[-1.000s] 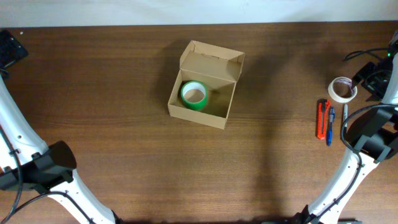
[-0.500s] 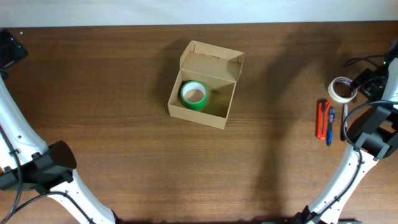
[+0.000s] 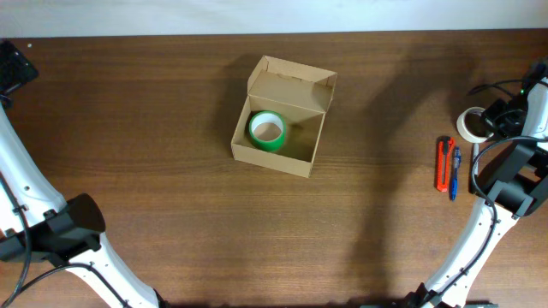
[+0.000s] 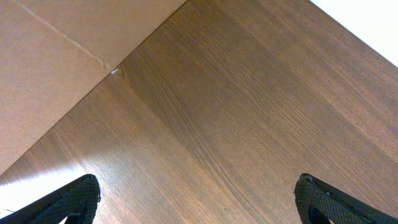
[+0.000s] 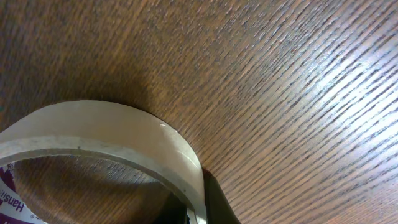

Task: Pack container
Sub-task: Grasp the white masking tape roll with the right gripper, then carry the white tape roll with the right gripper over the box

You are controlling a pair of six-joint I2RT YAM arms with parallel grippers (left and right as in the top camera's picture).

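The container (image 3: 272, 159) is a tan cardboard box in the middle of the table, its flap lid standing open at the back. A green tape roll (image 3: 266, 130) lies in its left half. At the far right a beige tape roll (image 3: 467, 125) lies flat on the table. My right gripper (image 3: 490, 120) is shut on the wall of this tape roll (image 5: 124, 134), with one dark finger (image 5: 219, 205) outside the rim and the other inside. My left gripper (image 4: 196, 202) hangs open over bare wood at the far left, holding nothing.
A red box cutter (image 3: 442, 162) and a blue pen (image 3: 455, 171) lie side by side just below the beige roll, with a thin grey pen (image 3: 475, 159) beside them. The table's back edge runs along the top.
My right gripper has moved left onto the beige tape roll and closed on its wall. The left arm has not moved.
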